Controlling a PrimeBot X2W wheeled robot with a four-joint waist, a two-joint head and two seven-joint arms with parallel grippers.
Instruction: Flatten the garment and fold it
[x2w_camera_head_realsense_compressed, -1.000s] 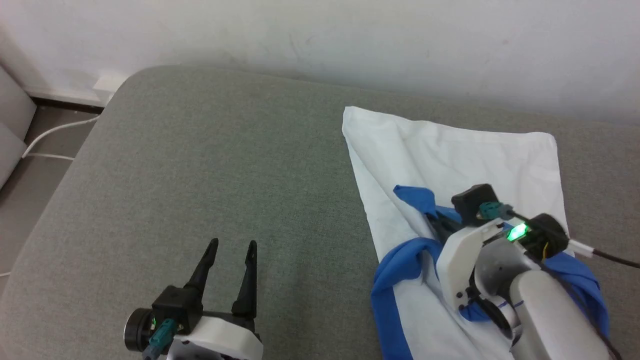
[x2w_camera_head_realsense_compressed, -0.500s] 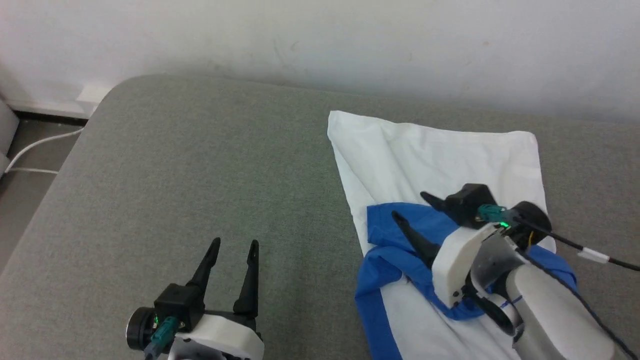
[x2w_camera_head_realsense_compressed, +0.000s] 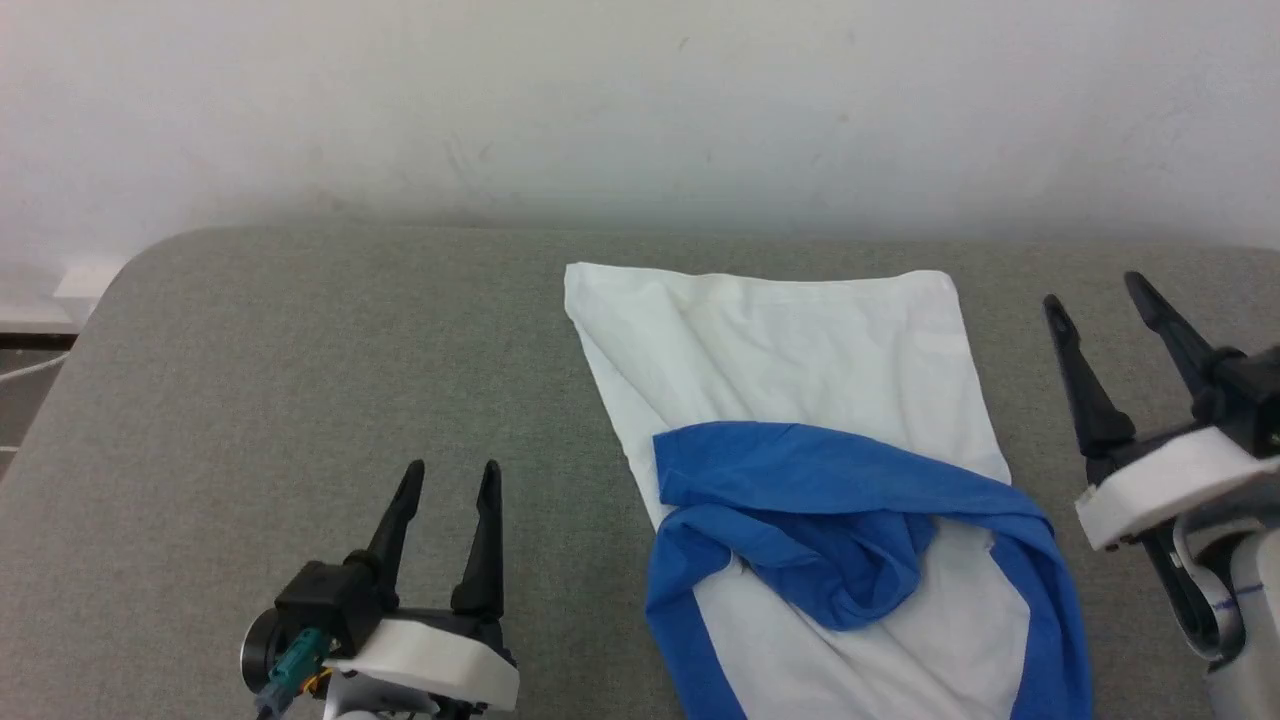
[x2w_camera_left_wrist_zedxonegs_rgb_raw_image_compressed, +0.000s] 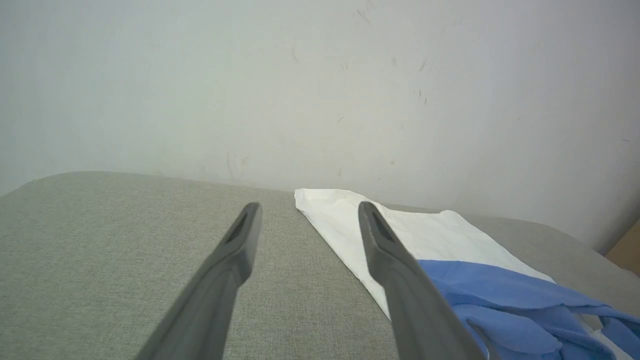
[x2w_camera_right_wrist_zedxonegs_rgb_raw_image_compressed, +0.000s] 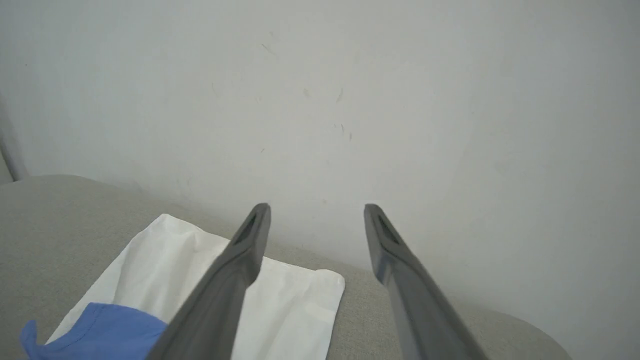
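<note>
The left claw (x2w_camera_head_realsense_compressed: 452, 470) is open, its two dark fingers parted with nothing between them, over the grey fabric-covered surface (x2w_camera_head_realsense_compressed: 300, 350); the right claw (x2w_camera_head_realsense_compressed: 1092, 292) is open just as wide and is empty too; the soft white T-shirt with royal-blue sleeves and trim (x2w_camera_head_realsense_compressed: 780, 360) lies on the surface between the two claws, to the right of the left claw and near the left of the right claw, touching neither; its white body reaches toward the pale wall (x2w_camera_head_realsense_compressed: 640, 100) ahead of the fingertips; the blue sleeves lie bunched across its nearer part
</note>
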